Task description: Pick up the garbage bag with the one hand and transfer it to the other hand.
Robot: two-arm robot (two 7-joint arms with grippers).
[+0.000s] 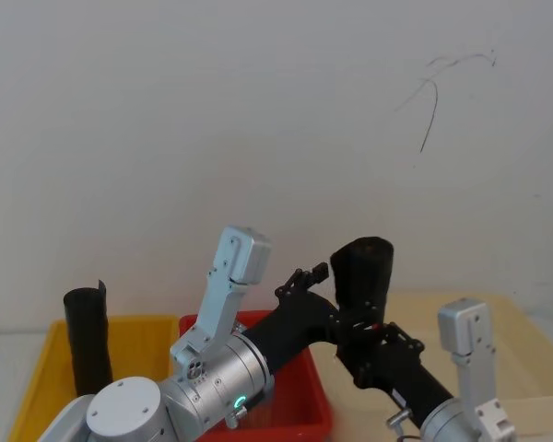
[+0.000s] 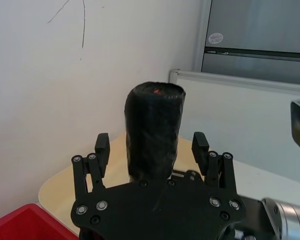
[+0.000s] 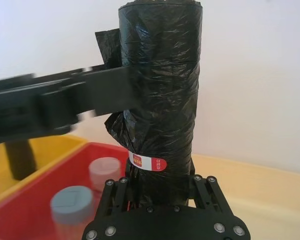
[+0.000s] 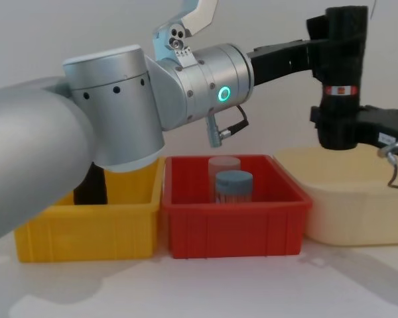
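The garbage bag (image 4: 341,66), a black roll with a red and white label band (image 3: 149,162), stands upright in the air above the cream tub. My right gripper (image 3: 160,187) is shut on its lower end, below the label; it also shows in the chest view (image 4: 337,126). My left gripper (image 2: 151,142), on the green-ringed arm (image 4: 223,94), reaches across to the roll's upper part (image 4: 331,43). It is open: its fingers (image 2: 102,146) stand to either side of the roll (image 2: 154,130) with a gap on each side.
Three bins stand in a row below: a yellow bin (image 4: 86,225) holding a plain black roll (image 1: 88,336), a red bin (image 4: 235,232) holding two capped jars (image 4: 233,185), and a cream tub (image 4: 358,212). A white wall stands close behind.
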